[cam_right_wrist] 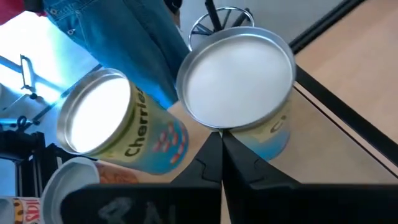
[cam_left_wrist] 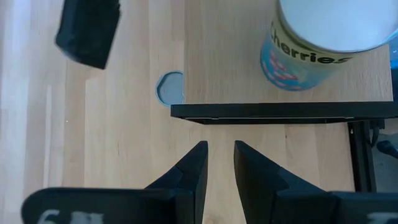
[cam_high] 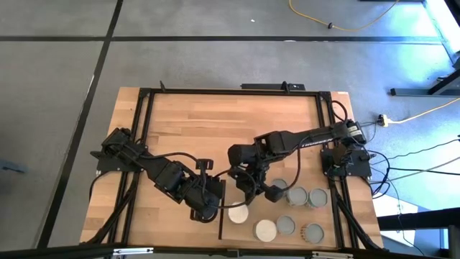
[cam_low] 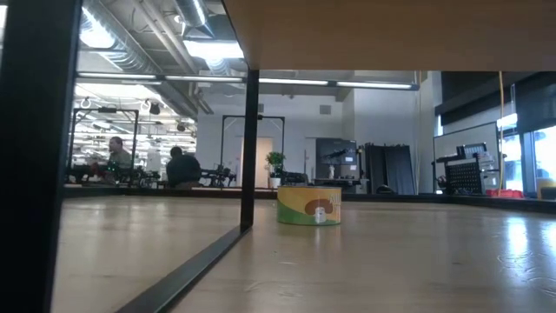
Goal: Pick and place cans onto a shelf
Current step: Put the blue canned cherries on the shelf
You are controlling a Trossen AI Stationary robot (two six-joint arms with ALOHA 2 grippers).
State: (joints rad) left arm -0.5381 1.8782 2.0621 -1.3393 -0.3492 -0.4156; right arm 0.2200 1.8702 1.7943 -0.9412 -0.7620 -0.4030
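Room: workshop floor of grey concrete under a plank-topped desk (cam_high: 215, 122), with people seated far back in the low view.
Landmark: shelf (cam_left_wrist: 236, 56), a pale panel with a dark front edge, near the desk's front edge.
Cans: one white-topped can (cam_high: 238, 214) stands on the shelf, just past the left hand; the cherries can (cam_left_wrist: 323, 46) shows there in the left wrist view. Six or so more cans (cam_high: 296, 196) cluster to the right of it, most of them on the shelf too.
Step, judged: between placings; several cans are set, the next is being sought.
Left hand (cam_left_wrist: 219, 163): fingers parted by a narrow gap, empty, just short of the shelf's front edge.
Right hand (cam_right_wrist: 221, 155): fingers pressed together, gripping nothing, hovering over the cluster.
Next move, judged: the right hand must spread its fingers before dropping around a can.
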